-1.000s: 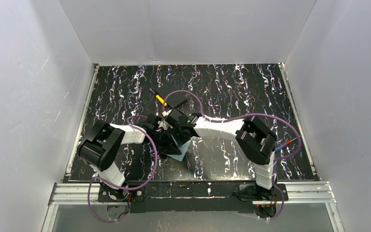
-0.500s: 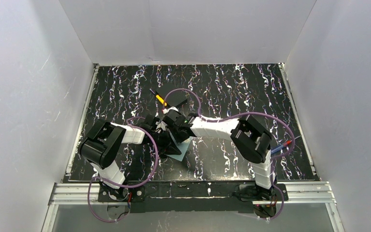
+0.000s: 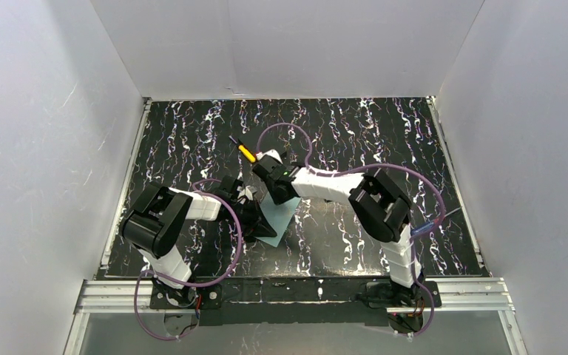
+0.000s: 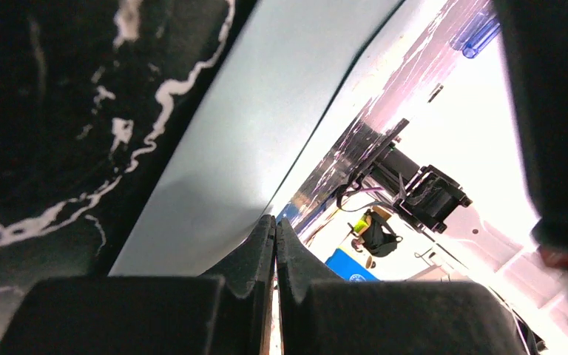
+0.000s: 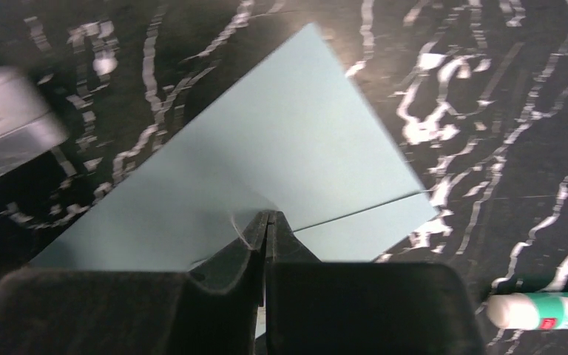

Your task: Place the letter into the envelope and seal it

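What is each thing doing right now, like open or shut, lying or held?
envelope, lying down, no letter showing.
left gripper, shut, tips at the envelope's edge.
right gripper, shut, just above the envelope.
glue stick, lying on its side.
yellow pen, lying flat.

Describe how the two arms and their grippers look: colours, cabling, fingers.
Both the left arm and the right arm pair white link covers with bulky black joint housings. A purple cable loops loosely along each. The right arm's cable passes over red and blue pens on the table. The left gripper and right gripper have matte black, wedge-shaped fingers tapering to thin tips.
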Robot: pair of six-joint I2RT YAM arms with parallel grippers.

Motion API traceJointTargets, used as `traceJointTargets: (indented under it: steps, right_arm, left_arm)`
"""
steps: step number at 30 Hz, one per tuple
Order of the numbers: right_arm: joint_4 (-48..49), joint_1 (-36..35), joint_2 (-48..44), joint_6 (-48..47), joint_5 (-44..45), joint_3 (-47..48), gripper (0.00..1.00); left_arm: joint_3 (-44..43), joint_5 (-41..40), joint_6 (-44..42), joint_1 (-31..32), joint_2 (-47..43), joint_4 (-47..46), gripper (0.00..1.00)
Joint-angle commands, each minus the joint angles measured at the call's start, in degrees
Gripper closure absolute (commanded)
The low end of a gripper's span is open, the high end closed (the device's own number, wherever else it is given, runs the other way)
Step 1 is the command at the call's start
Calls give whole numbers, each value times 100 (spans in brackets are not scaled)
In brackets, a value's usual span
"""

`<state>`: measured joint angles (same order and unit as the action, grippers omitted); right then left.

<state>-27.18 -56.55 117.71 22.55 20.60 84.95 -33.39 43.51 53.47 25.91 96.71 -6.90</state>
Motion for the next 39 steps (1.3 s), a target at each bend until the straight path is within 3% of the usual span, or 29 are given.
traceJointTargets:
  steps: [1,5,7,15,19,23,27,31,39]
  right_arm:
    - [-523,347,-153,-51,317,294,89]
    - [-874,456,-745,-27,106,559,83]
    - [-957,551,-1085,131,-19,391,77]
    - [-1023,1177,-2396,1355,562,-939,47]
    - [-1162,1837,-2668,1748,202,-1252,45]
    - [-1500,2084,-2668,2194,426,-1238,41]
    - [-1517,2183,-2529,2729,609,-1305,34]
    - [-1549,2287,-2203,3232,560,-1310,35]
    - [-1410,2307,-1691,3897,371,-1415,45]
  left_arm:
    - [166,-808,-451,-16,98,1163,100]
    - [-435,-561,-754,-16,-294,1431,100]
    - [-845,-541,-1009,-16,-551,1761,95]
    - [-2164,-1173,-1953,-33,-1465,3240,63]
    - [-2290,-2056,-2129,-67,-2101,3491,51]
    - [-2108,-3246,-2120,-77,-2933,3251,27]
    - [-2077,-3810,-2249,-90,-3383,3155,5]
    - [-2065,-4048,-2305,-112,-3537,3121,2]
    - [-1921,-4130,-2164,-139,-3544,3168,2]
